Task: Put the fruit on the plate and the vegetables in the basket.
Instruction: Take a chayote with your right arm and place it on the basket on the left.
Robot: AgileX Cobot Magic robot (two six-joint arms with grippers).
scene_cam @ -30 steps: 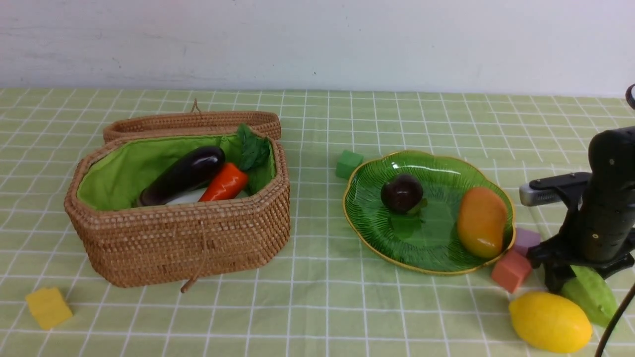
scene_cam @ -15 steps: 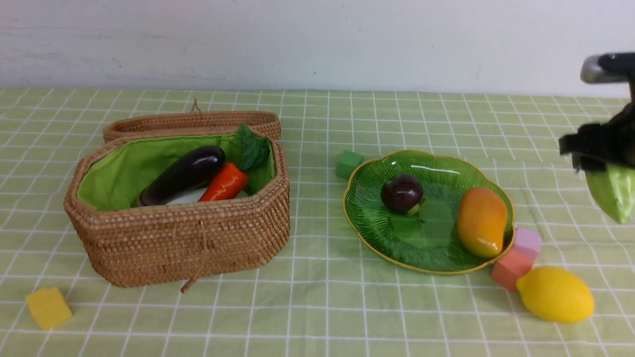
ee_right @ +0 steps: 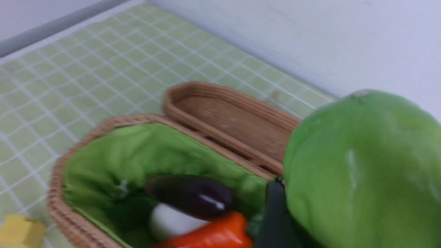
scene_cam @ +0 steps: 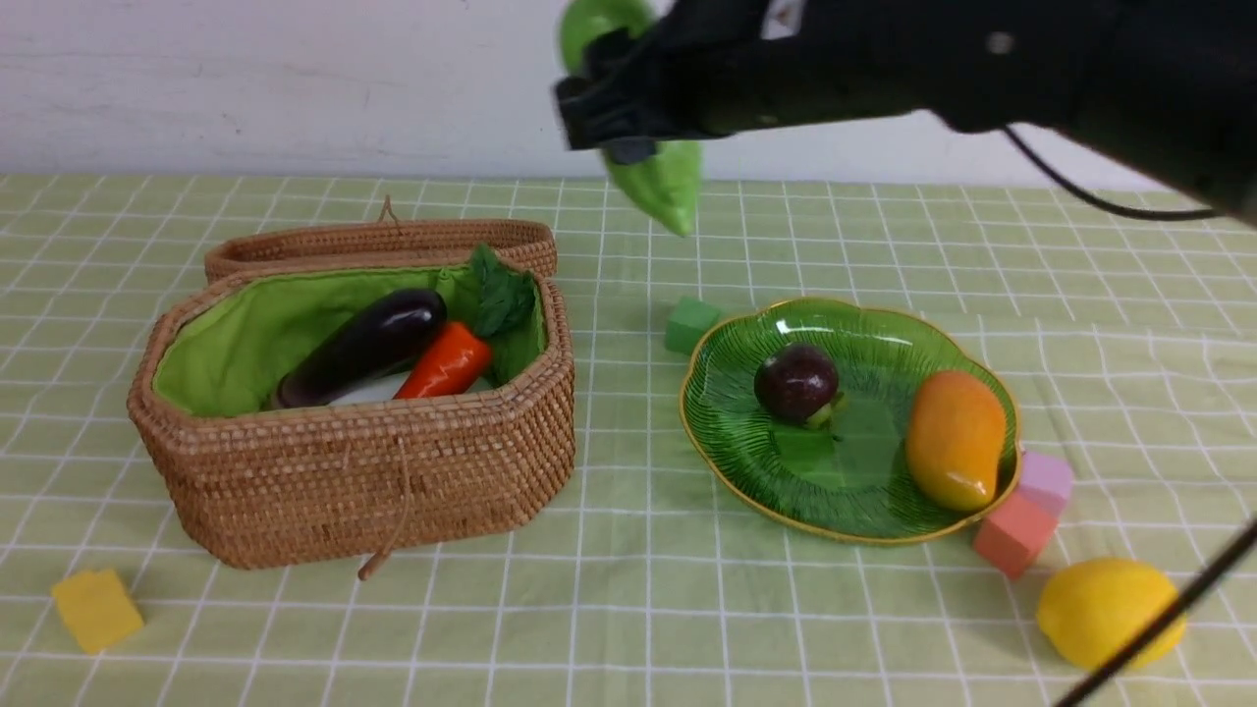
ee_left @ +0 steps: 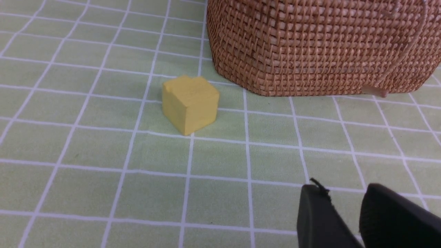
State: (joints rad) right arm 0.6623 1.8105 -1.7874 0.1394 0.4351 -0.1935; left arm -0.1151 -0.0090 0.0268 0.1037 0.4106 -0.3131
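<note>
Gourd [scene_cam: 656, 187], light green, hangs high above the table in the right gripper [scene_cam: 628, 118], whose jaws are closed on its middle so that its tapered end points down below them; the right wrist view shows the same gourd filling the space beside one dark finger. Below the jaws and off toward the robot's left lies the basket [scene_cam: 393, 471], open, its lid folded back behind it. Inside the green lining rest the eggplant [scene_cam: 363, 344], the carrot [scene_cam: 447, 361] with its leaves against the far wall, and a white shape between and beneath them that I take to be the radish [ee_right: 168, 220]. Below the jaws to the other side sits the plate [scene_cam: 746, 462], holding the dark purple ball [scene_cam: 795, 381] and the mango [scene_cam: 955, 439]. The lemon [scene_cam: 1105, 609] lies on the cloth near the front edge, well apart from the jaws and just outside the plate, beyond a pink cube [scene_cam: 1011, 530]. So three vegetables and two fruits look placed; by my reading, the gourd's drop into the basket and the lemon's move to the plate remain. The left gripper [ee_left: 346, 210] hovers low near a yellow cube [ee_left: 189, 103], its jaws slightly parted and empty.
</note>
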